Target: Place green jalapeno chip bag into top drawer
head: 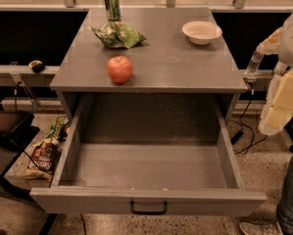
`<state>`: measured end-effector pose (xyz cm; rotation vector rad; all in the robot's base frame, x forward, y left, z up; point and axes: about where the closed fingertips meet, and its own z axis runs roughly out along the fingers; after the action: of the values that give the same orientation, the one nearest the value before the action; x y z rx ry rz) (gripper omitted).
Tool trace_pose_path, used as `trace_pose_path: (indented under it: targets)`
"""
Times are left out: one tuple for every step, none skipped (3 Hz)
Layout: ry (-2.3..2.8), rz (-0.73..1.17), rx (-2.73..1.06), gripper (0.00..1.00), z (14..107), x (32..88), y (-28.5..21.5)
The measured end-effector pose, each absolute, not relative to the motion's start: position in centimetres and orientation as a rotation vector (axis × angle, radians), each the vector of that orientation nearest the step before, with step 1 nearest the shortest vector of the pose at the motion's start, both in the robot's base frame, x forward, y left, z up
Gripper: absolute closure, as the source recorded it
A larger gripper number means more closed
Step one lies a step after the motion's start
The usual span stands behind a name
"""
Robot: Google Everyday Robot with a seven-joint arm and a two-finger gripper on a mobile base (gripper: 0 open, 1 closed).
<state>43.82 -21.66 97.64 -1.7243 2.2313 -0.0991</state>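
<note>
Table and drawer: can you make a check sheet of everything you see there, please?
Surface: grey cabinet top, four things on it.
Job's things: green jalapeno chip bag lies near the back, just in front of the can; top drawer pulled open, nothing seen inside.
Clutter: green can, red apple, white bowl.
Grippers: end effector at the right edge, beside the cabinet, far from the bag.
Cables: black cable on the floor, right; wires left.
Surroundings: snack bag on floor; person's leg.
</note>
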Motion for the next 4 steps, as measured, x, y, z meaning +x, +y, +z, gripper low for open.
trace_pose_path:
  targets:
    - [2.231, -0.099, -1.724, 0.00, 97.6, 43.8, -21.6]
    - [2.223, -0.049, -1.724, 0.00, 97.2, 45.2, -20.3]
    - [2.188, 0.059, -1.661, 0.00, 97.2, 50.5, -16.8]
    - [2.139, 0.096, -1.532, 0.00, 99.8, 57.6, -12.4]
